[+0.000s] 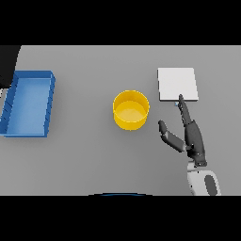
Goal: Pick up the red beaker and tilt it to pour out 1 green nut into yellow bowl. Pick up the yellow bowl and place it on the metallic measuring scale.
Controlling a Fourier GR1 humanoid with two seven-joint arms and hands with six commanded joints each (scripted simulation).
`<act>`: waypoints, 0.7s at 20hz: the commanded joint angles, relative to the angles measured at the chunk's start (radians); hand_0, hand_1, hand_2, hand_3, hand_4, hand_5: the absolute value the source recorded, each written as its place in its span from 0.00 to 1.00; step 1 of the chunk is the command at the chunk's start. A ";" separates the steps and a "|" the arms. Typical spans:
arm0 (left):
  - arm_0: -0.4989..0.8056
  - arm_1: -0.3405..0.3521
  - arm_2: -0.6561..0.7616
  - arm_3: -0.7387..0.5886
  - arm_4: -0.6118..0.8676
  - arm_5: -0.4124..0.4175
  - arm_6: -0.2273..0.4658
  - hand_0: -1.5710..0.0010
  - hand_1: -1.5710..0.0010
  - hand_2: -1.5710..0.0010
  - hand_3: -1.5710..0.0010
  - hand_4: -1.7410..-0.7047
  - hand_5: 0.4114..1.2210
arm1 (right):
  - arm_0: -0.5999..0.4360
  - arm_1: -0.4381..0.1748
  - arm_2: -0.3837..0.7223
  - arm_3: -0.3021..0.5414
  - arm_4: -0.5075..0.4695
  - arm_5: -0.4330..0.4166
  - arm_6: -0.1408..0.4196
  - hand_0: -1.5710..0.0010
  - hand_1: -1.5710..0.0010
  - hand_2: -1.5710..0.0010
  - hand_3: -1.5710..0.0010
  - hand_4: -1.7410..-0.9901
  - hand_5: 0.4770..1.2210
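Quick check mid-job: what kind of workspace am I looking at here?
Likely a lab-style weighing bench: a plain grey table holding a flat square metallic measuring scale, a round yellow bowl and a blue rectangular tray.

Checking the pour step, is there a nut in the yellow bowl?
None visible. The bowl stands upright on the table, and its inside shows only yellow.

Scale's (177,84) near edge (partly) behind right hand's (192,136) fingertips
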 commanded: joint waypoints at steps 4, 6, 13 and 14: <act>0.149 0.056 0.132 -0.070 0.147 0.084 0.103 0.00 0.00 0.00 0.08 0.00 1.00 | 0.004 0.004 0.013 0.004 0.022 -0.008 0.002 1.00 1.00 1.00 1.00 0.91 0.24; 0.255 0.068 0.189 -0.139 0.224 0.124 0.132 0.00 0.00 0.00 0.07 0.00 1.00 | 0.008 -0.002 0.019 0.000 0.038 -0.012 0.003 1.00 1.00 1.00 1.00 0.92 0.23; 0.588 0.044 0.277 -0.512 0.387 0.193 0.329 0.00 0.00 0.00 0.07 0.00 1.00 | -0.004 -0.012 0.025 -0.009 0.067 -0.021 0.028 1.00 1.00 1.00 1.00 0.94 0.23; 0.634 0.033 0.279 -0.562 0.396 0.208 0.357 0.00 0.00 0.00 0.08 0.00 1.00 | 0.011 -0.014 0.027 -0.017 0.065 -0.018 0.018 1.00 1.00 1.00 1.00 0.95 0.23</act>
